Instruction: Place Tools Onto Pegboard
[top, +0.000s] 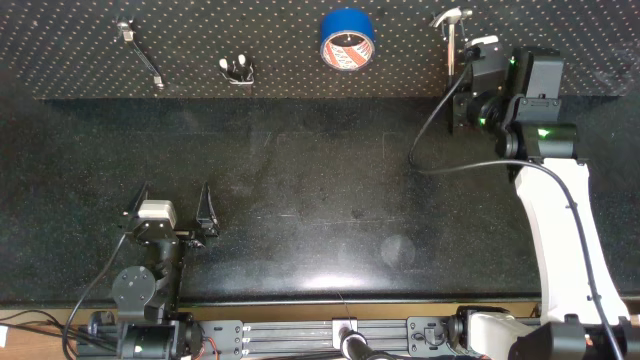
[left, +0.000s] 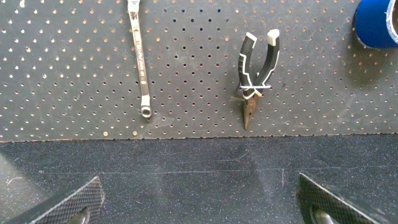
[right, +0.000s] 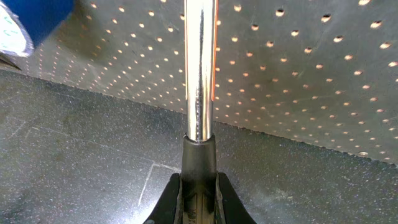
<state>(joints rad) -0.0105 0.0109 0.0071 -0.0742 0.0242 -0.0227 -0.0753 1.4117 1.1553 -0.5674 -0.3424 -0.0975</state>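
A hammer (top: 452, 30) with a chrome shaft (right: 200, 68) and a black grip stands upright against the dark pegboard (top: 80, 70) at its right end. My right gripper (top: 468, 85) is shut on the grip (right: 199, 171), its fingers (right: 169, 202) on either side. On the board hang a wrench (top: 142, 55) (left: 140, 59), black-and-white pliers (top: 237, 70) (left: 255, 78) and a roll of blue tape (top: 347, 40) (left: 377, 22) (right: 28, 22). My left gripper (top: 175, 212) (left: 199, 211) stands open low over the table at the front left, facing the board, with nothing between its fingers (left: 65, 204).
The pegboard (left: 62, 93) (right: 298, 74) runs along the back of the black tabletop (top: 320, 200). A black cable (top: 430, 150) loops from the right arm over the table. The right arm's white link (top: 560, 230) runs down the right side.
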